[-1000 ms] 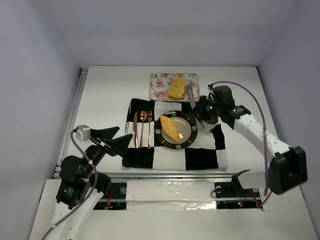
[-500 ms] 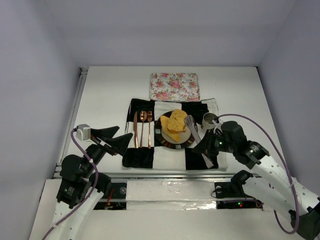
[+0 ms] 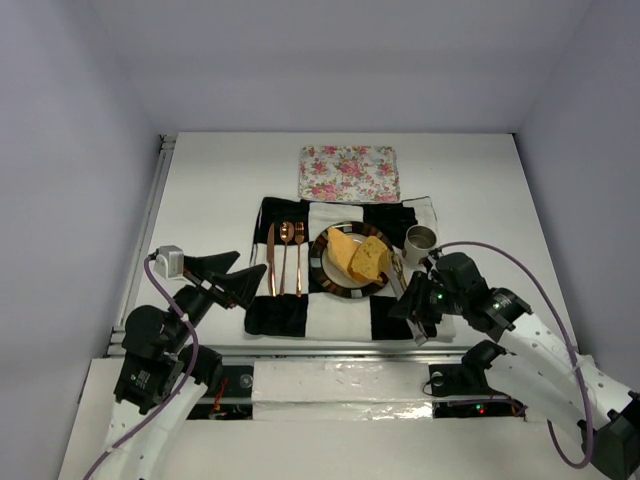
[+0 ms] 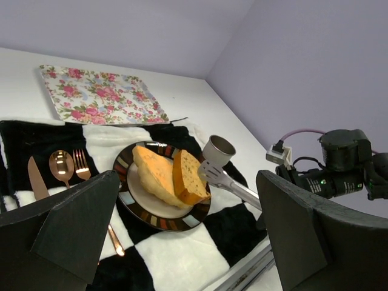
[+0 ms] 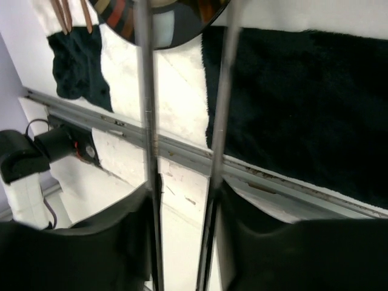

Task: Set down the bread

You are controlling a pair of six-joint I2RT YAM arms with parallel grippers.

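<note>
Both bread pieces, the pale yellow-orange wedge [image 3: 343,249] and the browner golden-crusted chunk [image 3: 370,258], lie on the dark-rimmed round plate [image 3: 318,265] at frame centre, so the right tool [image 5: 182,203], pinching slim steel tongs [image 4: 233,188], should lift them away gently without nudging either.

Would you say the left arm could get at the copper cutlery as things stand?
Probably yes: the open left gripper sits just left of the copper cutlery on the checkered mat, with nothing between them.

Right wrist view: tongs [image 5: 147,109] exceed the top edge, tips unseen; plate [image 5: 121,15] cropped to a rim arc; right gripper [image 5: 182,242] dark, blurred.
</note>
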